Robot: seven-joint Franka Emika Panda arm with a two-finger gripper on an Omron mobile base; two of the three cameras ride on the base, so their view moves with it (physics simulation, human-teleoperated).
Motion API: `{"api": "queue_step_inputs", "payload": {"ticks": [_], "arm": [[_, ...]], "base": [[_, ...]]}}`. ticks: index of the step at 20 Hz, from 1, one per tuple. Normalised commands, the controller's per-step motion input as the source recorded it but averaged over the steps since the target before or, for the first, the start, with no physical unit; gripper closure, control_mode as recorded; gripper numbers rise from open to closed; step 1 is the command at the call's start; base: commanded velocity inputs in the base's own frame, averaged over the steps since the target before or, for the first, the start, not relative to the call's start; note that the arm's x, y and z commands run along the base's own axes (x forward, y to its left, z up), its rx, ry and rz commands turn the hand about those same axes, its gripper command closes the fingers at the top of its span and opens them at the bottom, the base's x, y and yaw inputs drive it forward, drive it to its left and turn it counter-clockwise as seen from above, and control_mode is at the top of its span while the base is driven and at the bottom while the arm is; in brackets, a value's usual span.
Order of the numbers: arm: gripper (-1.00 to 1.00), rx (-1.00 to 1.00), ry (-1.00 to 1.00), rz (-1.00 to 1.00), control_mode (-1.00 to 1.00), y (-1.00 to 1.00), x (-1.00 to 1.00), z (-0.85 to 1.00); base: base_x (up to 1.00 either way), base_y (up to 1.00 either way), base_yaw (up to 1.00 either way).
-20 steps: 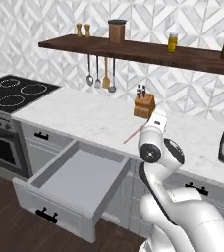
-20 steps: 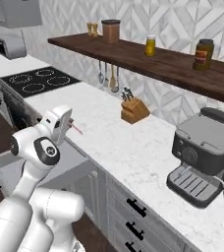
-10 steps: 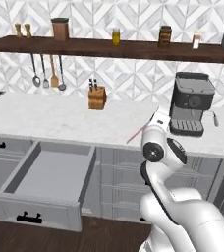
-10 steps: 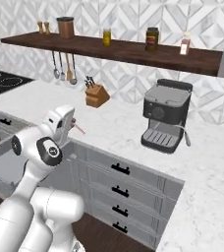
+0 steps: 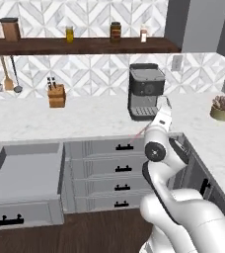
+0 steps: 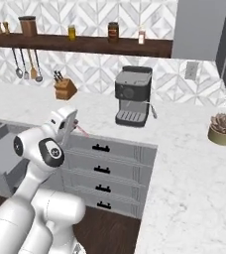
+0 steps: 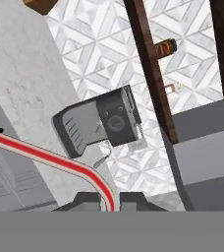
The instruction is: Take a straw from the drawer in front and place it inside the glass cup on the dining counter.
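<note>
Holding the straw [image 7: 60, 161] tight between shut fingers [image 7: 129, 199], up high, ready to carry to the glass cup.

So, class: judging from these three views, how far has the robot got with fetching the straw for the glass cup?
Done: the drawer stands pulled open, and the straw is out of it. In hand: the gripper is shut on the straw's end, carrying it above the grey drawer fronts near the coffee machine. Left: reaching the dining counter and dropping the straw into the glass cup.
</note>
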Motion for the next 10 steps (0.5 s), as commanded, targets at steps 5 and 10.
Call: {"api": "queue_step_inputs", "payload": {"ticks": [5, 10], "arm": [[1.00, 0.00, 0.00, 0.00, 1.00, 0.00, 0.00, 0.00], [1.00, 0.00, 0.00, 0.00, 1.00, 0.00, 0.00, 0.00]], "base": [[-1.00, 0.14, -0.23], [-1.00, 0.94, 0.20]]}}
